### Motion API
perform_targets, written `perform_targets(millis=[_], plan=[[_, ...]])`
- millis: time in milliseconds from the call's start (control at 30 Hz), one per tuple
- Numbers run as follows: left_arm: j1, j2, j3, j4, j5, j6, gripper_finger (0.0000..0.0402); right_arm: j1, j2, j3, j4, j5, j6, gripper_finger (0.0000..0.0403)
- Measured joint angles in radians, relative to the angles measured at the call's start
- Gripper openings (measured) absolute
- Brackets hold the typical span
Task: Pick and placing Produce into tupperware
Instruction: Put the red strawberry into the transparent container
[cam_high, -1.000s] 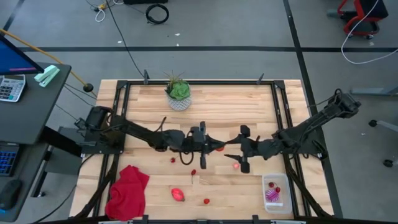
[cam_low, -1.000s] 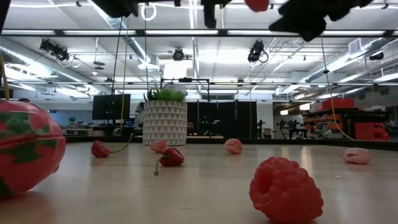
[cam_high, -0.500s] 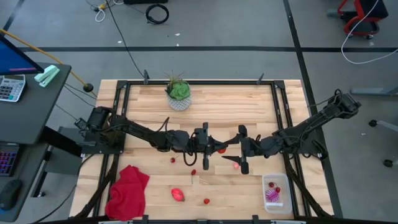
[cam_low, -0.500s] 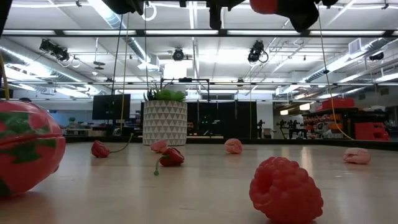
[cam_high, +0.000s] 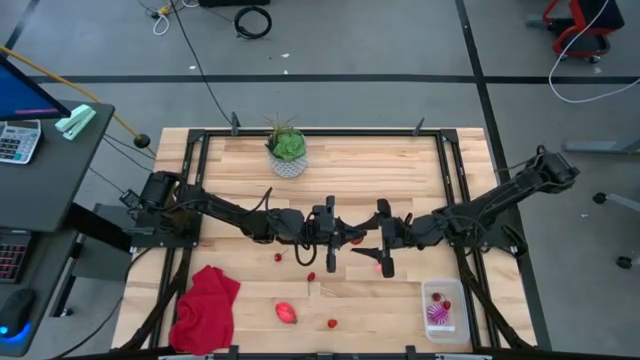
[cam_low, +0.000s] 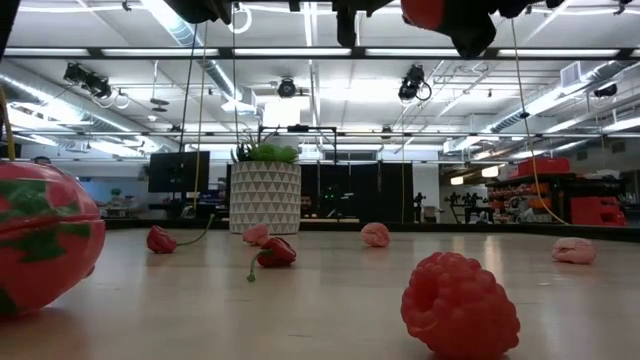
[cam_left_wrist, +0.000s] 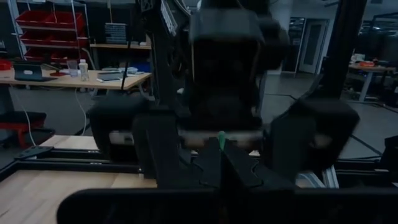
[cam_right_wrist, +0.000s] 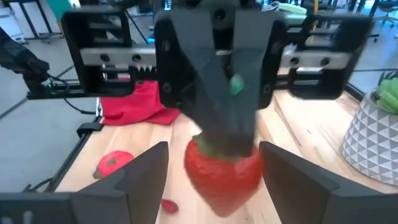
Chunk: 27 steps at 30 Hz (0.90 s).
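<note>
The tub (cam_high: 439, 309) sits at the table's near right corner, holding the purple ball (cam_high: 438, 313) and a red piece. At mid-table the left gripper (cam_high: 346, 240) is clamped on a strawberry (cam_right_wrist: 222, 167) (stem end up), held between the right gripper's (cam_high: 381, 252) parted fingers. Berries (cam_high: 310, 277) and a red cloth (cam_high: 207, 306) lie along the near edge; the far half holds only a plant (cam_high: 287, 150).

Two dark jointed arms, black cables along the links, flat black tapered fingers (cam_right_wrist: 149, 171), boxy wrist housings
</note>
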Motion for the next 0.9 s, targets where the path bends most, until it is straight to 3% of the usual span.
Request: perform_targets(millis=[233, 500, 900], plan=[[0.000, 0.000, 0.000, 0.000, 0.000, -0.001, 0.0005, 0.000, 0.077, 0.000, 0.069, 0.041, -0.066, 0.0258], [0.000, 0.000, 0.000, -0.011, 0.000, -0.002, 0.0006, -0.005, 0.057, 0.000, 0.065, 0.055, -0.063, 0.0253], [-0.007, 0.000, 0.000, -0.012, 0.000, -0.005, 0.0004, -0.005, 0.047, 0.000, -0.011, 0.052, -0.003, 0.0191]])
